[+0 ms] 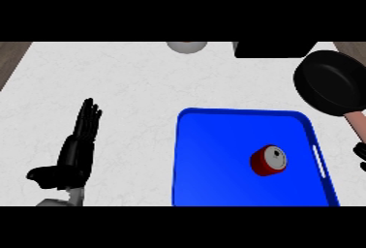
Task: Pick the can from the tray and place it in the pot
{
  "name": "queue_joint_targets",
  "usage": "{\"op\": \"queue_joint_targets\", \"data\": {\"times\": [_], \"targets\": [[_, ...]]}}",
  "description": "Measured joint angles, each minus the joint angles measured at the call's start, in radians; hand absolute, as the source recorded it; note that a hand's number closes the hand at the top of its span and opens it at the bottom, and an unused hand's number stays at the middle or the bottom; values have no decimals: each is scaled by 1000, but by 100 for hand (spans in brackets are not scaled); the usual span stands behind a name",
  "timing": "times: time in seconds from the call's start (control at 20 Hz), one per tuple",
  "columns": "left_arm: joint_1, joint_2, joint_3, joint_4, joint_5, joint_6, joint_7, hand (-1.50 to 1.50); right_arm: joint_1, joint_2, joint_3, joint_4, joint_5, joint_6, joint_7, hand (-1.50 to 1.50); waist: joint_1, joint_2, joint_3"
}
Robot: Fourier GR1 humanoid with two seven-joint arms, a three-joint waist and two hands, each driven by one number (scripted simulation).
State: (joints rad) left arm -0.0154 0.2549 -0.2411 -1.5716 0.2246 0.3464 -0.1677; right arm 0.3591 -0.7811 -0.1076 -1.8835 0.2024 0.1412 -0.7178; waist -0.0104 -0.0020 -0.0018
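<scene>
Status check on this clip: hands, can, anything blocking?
Left robot hand open, resting at left. Right robot hand barely in view, right edge. Can on blue tray, untouched. Nothing between can and pot.

And here's the worktop [143, 97], white with faint grey veining like marble, filling nearly the whole view, brightly and evenly lit. Past its left edge a wedge of brown wooden floor [10, 63] shows, with the grain running in darker streaks. There's a sliver of the same brown wood beyond the far right corner too. Along the far edge sits a pale grey rounded object [187, 46], cut off at the top of the view, so its kind can't be told. To its right, also on the far edge, stands a plain black block [275, 49], likewise cut off at the top.
</scene>
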Motion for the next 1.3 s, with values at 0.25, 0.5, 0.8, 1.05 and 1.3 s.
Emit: {"op": "queue_joint_targets", "data": {"times": [0.25, 0.5, 0.8, 1.05, 1.3], "targets": [[6, -20, 6, 11, -14, -13, -15, 0, -22, 72, 103, -49, 149, -9, 144, -150, 8, 1, 1], [15, -27, 14, -10, -32, -22, 10, 0, -54, 124, 167, -65, 268, 15, 258, -150, 11, 1, 2], [12, -43, 31, -22, -48, -37, 25, 0, -140, 188, 219, 13, 387, 54, 344, -150, 13, 2, 2], [1, -73, 49, 3, -78, -54, 20, 0, -167, 247, 223, 74, 450, 72, 314, -150, 11, 2, 2], [2, -97, 67, -1, -97, -69, 31, 0, -210, 317, 243, 122, 528, 67, 323, -150, 11, 2, 2]]}}
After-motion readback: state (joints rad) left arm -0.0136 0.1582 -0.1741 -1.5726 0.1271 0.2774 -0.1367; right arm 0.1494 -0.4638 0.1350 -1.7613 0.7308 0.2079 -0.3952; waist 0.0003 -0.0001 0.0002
